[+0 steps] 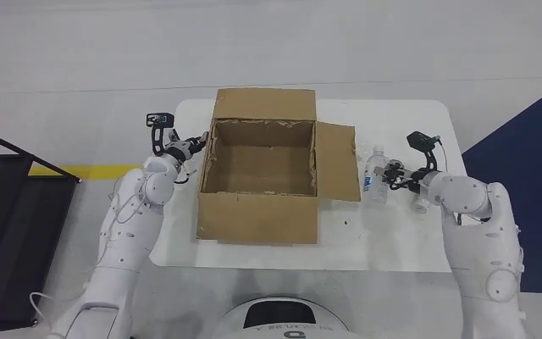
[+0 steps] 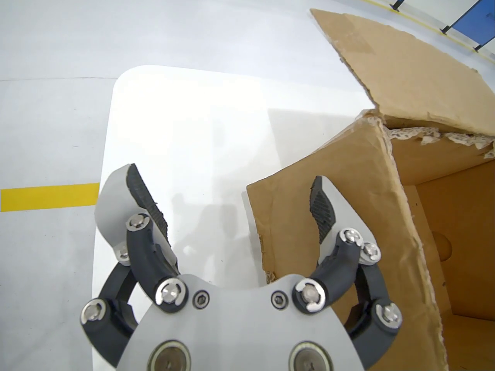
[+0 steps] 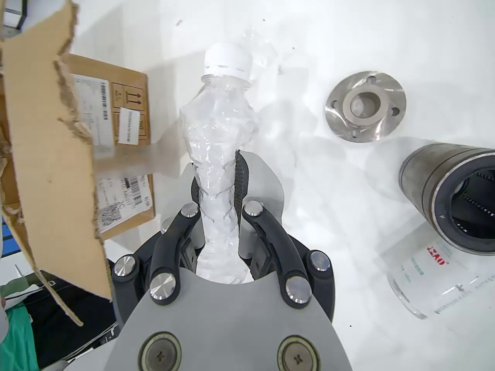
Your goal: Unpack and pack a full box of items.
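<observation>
On the white table (image 1: 398,246), seen from above, the open cardboard box (image 1: 258,216) sits at centre, my left gripper (image 1: 200,142) at its left wall and my right gripper (image 1: 391,178) holding a clear plastic bottle (image 1: 375,176) on its side just beside the right flap. From my left wrist, the left gripper (image 2: 226,183) is spread wide, gripping nothing, one finger over a torn side flap of the box (image 2: 386,179). From my right wrist, the right gripper (image 3: 216,183) is clenched on the bottle (image 3: 220,129), a metal flange (image 3: 365,106) and a steel cylinder (image 3: 444,194) lying nearby.
</observation>
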You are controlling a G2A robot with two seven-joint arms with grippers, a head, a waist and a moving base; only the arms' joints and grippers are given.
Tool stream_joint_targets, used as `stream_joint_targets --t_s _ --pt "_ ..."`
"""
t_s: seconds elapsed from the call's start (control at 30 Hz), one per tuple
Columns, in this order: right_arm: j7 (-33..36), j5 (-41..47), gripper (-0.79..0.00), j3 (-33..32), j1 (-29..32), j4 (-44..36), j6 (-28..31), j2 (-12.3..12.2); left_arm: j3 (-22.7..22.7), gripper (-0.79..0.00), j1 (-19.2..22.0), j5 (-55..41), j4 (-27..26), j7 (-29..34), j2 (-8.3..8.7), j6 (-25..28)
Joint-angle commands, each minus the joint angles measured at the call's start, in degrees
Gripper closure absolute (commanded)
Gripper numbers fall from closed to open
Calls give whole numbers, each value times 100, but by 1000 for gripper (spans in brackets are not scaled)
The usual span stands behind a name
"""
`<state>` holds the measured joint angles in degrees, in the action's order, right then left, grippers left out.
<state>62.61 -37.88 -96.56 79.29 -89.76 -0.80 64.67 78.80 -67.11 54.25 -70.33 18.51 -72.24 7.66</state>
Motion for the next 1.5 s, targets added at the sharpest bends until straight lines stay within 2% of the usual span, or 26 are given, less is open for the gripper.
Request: stream_joint_targets --t_s 0.0,0.1,0.17,0.23,0.3,0.37,0.47,0.5,0.67,0.9,1.47 --pt "43 -78 0 63 -62 81 -79 -9 -20 -785 6 18 8 -5 -1 -11" --pt "131 -143 0 141 -116 146 -138 -24 -38 -785 12 25 16 -8 -1 -13" --pt "208 -197 -237 176 -133 170 -212 -36 -46 -785 11 24 20 -15 0 -15" --pt "316 -243 -336 218 -149 181 -274 -48 -53 -785 1 11 24 -36 -2 -26" --pt "429 -315 -397 256 -168 176 -342 -62 -61 -785 -21 -18 33 -60 -4 -38" --pt "459 -345 -579 265 -170 79 -393 -74 -70 -785 -41 -33 48 -80 -6 -47" --pt "398 -295 -751 165 -31 -227 -404 -95 -69 -785 -66 -65 67 -113 -6 -47" --pt "383 -276 -785 113 46 -354 -412 -103 -62 -785 -68 -78 72 -121 -5 -52" --pt "121 -149 -785 -258 524 -1146 -542 -134 65 -785 -98 -234 2 -204 10 -66" --pt "-752 418 -785 -675 1331 -2170 -190 -116 155 -785 -131 -328 -76 -207 22 -78" --pt "-818 488 -785 -684 1385 -2223 -146 -112 155 -785 -131 -328 -76 -207 22 -78"
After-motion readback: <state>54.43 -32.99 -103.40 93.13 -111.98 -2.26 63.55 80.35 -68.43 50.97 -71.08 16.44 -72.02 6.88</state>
